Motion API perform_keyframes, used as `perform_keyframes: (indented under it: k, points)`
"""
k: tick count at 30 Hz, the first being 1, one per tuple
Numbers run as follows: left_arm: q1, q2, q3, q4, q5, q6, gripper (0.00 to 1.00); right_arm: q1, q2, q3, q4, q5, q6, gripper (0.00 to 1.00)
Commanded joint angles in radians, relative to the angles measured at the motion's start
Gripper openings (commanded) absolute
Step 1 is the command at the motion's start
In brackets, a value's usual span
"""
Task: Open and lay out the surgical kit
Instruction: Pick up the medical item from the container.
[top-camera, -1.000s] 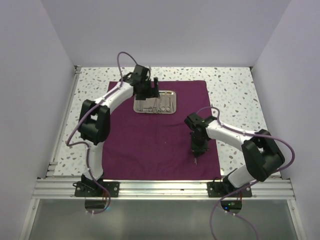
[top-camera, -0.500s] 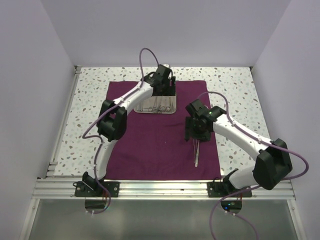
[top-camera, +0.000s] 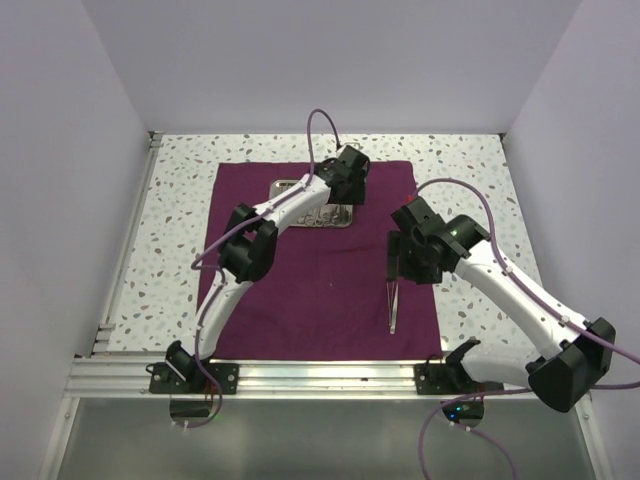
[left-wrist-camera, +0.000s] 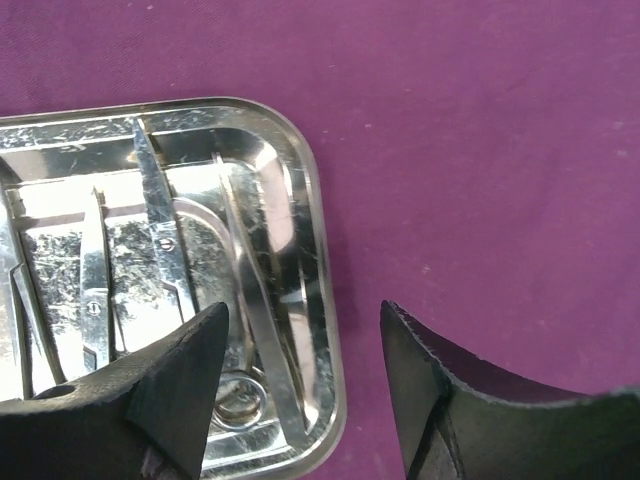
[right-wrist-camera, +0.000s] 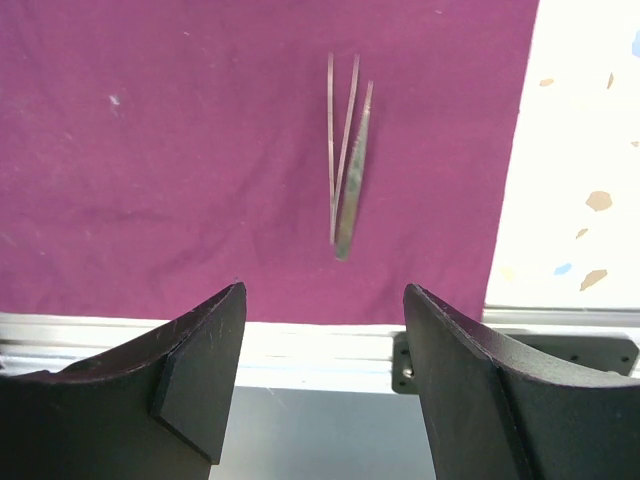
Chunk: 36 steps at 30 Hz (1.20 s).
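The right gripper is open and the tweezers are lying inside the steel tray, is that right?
Not quite. The right gripper is open, but the tweezers lie on the purple cloth, not inside the steel tray. The right wrist view shows them flat on the cloth near its right edge, and the top view shows them well away from the tray.

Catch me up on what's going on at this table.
Two robot arms are laying out a surgical kit on a purple cloth. The right claw hangs open above the tweezers, which lie on the cloth near its front right corner. The left claw is open over the right end of the tray at the back, where scissors and other instruments sit inside. Neither claw holds anything.
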Motion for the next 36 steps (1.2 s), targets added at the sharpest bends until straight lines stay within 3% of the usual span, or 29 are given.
perform_keyframes:
  k: [1, 7, 22, 30, 36]
  points:
    - [-0.005, 0.017, 0.042, -0.009, -0.06, -0.034, 0.65, 0.0, -0.028, 0.001, -0.059, 0.041, 0.0, 0.68]
    - [-0.005, 0.029, 0.034, -0.003, -0.073, -0.04, 0.62, -0.002, -0.056, -0.023, -0.071, 0.059, -0.003, 0.68]
    - [-0.005, 0.066, 0.026, -0.012, -0.085, -0.088, 0.42, -0.011, -0.065, -0.02, -0.105, 0.091, -0.046, 0.68]
    - [-0.002, 0.066, 0.008, -0.03, -0.117, -0.123, 0.39, -0.017, -0.065, -0.022, -0.111, 0.095, -0.072, 0.68]
    - [0.002, 0.075, -0.015, -0.003, -0.064, -0.134, 0.26, -0.023, -0.064, -0.025, -0.11, 0.102, -0.087, 0.68]
